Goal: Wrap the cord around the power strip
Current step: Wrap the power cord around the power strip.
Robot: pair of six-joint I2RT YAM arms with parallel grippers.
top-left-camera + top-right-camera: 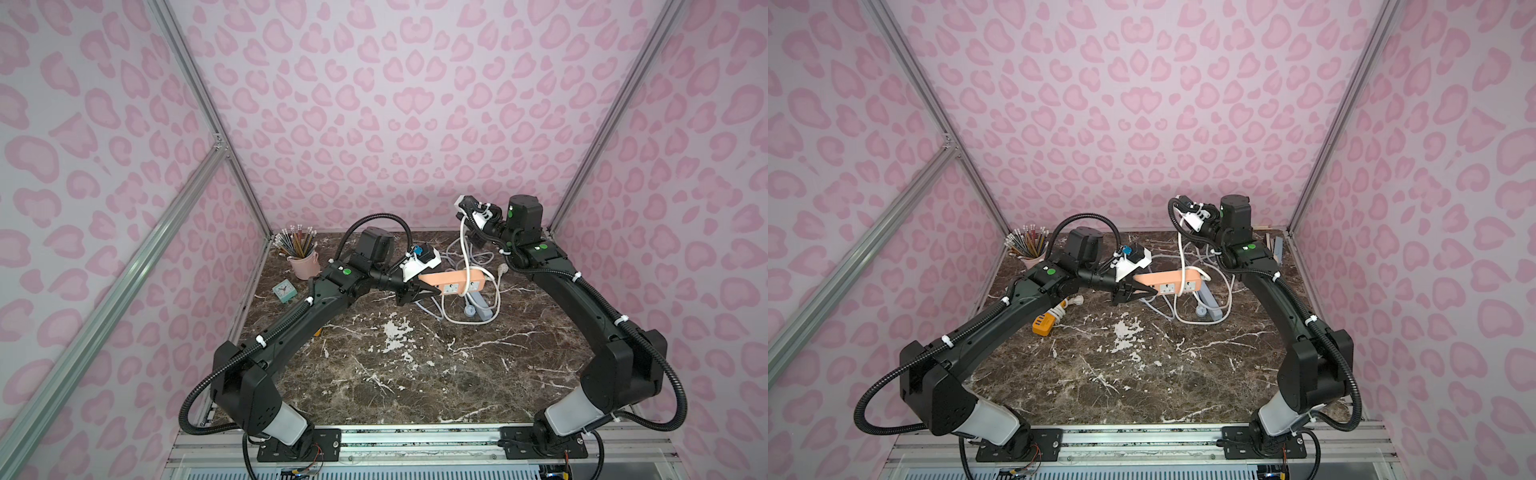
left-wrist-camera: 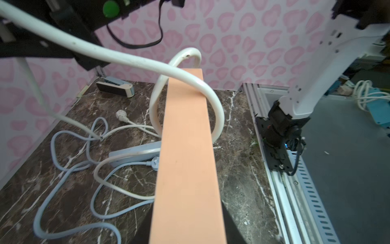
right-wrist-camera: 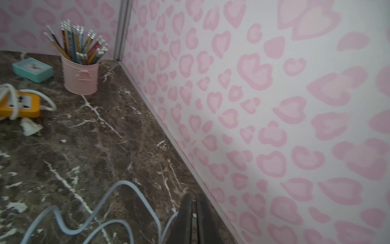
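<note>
Power strip (image 1: 440, 279) in left fingers (image 1: 419, 290), cord (image 1: 462, 237) across

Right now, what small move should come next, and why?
Probably the right gripper should carry the white cord down and under the power strip. It grips the cord high above the strip, only one loop circles it, and the left gripper holds the strip clear of the table.
</note>
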